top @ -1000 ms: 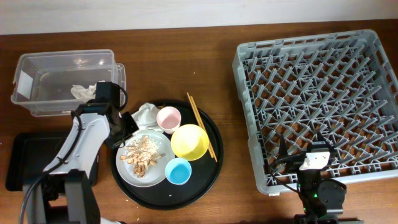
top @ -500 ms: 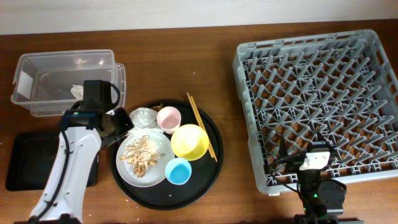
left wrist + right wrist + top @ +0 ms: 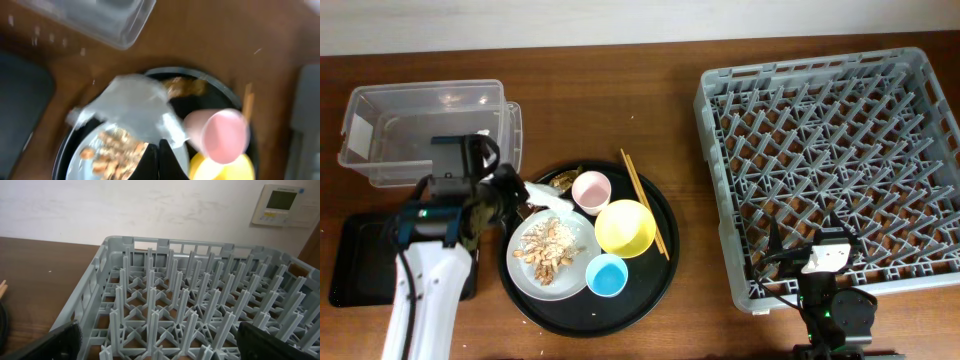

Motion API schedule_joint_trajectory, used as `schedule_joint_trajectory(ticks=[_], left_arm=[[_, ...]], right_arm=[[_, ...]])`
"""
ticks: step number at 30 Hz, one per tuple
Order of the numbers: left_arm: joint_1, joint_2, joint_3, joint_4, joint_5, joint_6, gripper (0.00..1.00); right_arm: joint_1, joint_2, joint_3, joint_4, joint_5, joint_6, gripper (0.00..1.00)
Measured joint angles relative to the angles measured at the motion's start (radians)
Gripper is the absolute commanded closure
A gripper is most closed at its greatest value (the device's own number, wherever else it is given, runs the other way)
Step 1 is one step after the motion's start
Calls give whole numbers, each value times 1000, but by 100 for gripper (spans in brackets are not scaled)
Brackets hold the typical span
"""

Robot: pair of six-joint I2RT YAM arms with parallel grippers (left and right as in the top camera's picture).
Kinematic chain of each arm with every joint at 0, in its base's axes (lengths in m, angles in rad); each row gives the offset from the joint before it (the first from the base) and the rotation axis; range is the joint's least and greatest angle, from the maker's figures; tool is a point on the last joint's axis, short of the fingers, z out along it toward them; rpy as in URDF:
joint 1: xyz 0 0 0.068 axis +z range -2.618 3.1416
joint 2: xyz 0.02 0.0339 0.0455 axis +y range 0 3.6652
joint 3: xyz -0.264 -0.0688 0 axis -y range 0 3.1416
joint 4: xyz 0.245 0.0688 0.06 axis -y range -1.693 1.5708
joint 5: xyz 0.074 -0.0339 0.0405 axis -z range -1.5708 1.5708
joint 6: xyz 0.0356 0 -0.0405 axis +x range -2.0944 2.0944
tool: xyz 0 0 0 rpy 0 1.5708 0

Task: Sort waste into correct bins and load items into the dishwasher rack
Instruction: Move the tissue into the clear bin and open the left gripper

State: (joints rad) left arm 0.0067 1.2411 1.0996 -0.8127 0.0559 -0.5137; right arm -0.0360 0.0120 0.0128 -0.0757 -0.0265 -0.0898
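L gripper (image 3: 508, 192) pinched shut on napkin (image 3: 538, 193) at back-left rim of round black tray (image 3: 642, 292), just beside clear tub (image 3: 420, 115). Wrapper scrap (image 3: 563, 180) at tray's back edge, next to pink cup (image 3: 590, 191). Plate (image 3: 566, 286) w/ food scraps (image 3: 548, 250) close in front. R gripper (image 3: 805, 238) spread wide at front edge of rack (image 3: 830, 130).

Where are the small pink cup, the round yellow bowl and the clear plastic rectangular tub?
small pink cup (image 3: 591, 190), overhead view, on its open inside.
round yellow bowl (image 3: 624, 227), overhead view, on the middle of its hollow.
clear plastic rectangular tub (image 3: 415, 125), overhead view, on its bare floor.
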Motion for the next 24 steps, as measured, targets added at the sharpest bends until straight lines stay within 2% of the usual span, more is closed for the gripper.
schedule_joint_trajectory(ticks=[3, 11, 14, 22, 24], left_arm=[[0, -52, 2, 86, -12, 0, 99], [0, -78, 6, 318, -193, -12, 99], [0, -70, 7, 461, -272, -18, 99], [13, 68, 10, 737, -467, -14, 99], [42, 137, 11, 797, -493, -6, 95]], right_arm=[[0, 0, 0, 0, 0, -1, 1], [0, 0, 0, 0, 0, -1, 2], [0, 0, 0, 0, 0, -1, 1], [0, 0, 0, 0, 0, 0, 1], [0, 0, 0, 0, 0, -1, 1]])
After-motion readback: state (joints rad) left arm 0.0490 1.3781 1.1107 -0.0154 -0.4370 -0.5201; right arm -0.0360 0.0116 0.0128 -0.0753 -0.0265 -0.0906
